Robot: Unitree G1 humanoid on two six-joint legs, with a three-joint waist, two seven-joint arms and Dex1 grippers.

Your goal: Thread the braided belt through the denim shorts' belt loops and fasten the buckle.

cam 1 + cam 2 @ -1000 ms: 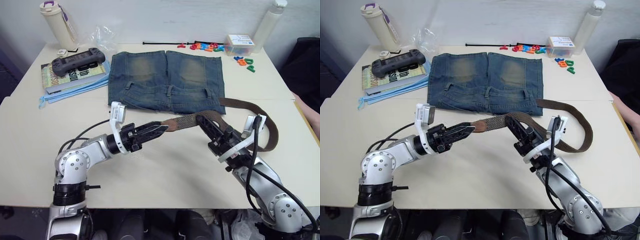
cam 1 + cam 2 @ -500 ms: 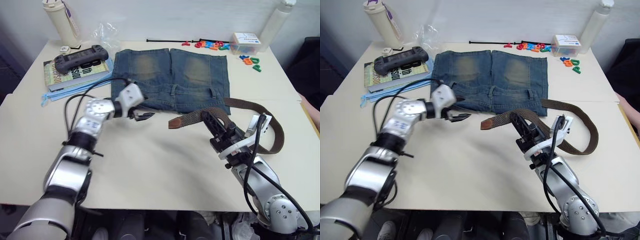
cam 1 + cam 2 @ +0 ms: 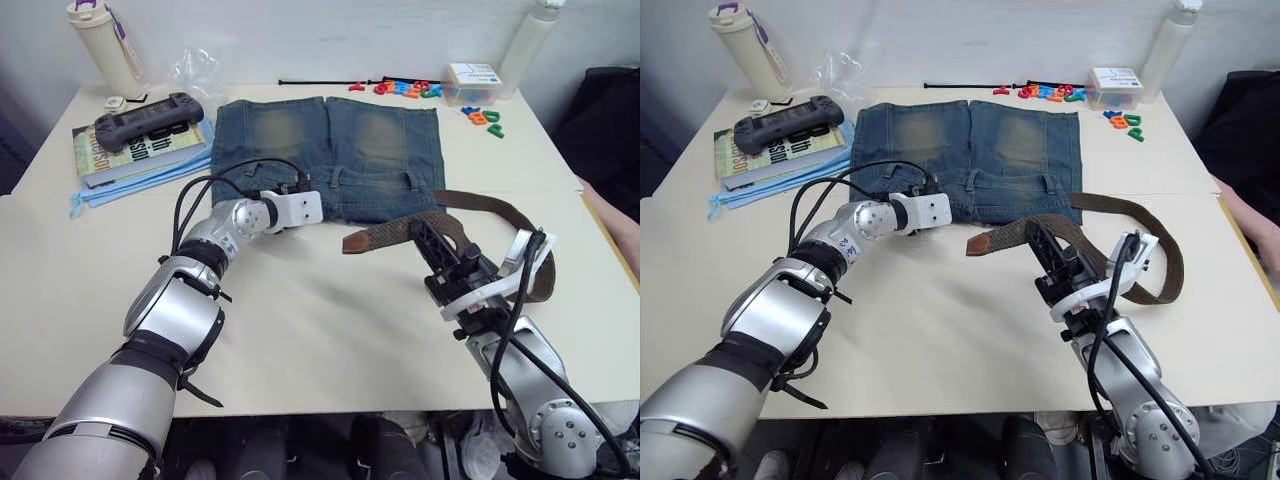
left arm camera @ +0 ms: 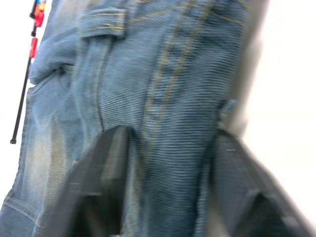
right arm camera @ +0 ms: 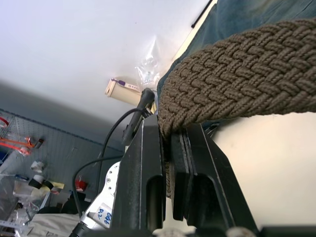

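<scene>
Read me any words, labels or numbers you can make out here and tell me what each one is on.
Book cover under the game controller: print too blurred to read.
Small box at the table's far edge: blue marks on its lid, too small to read.
Bottle with the purple cap: no legible label.

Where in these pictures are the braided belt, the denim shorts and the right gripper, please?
braided belt (image 3: 385,237): left eye view, woven strap near its leather tip.
denim shorts (image 3: 330,135): left eye view, centre seam between the legs.
right gripper (image 5: 170,143): right wrist view, where the fingers pinch the belt.
</scene>
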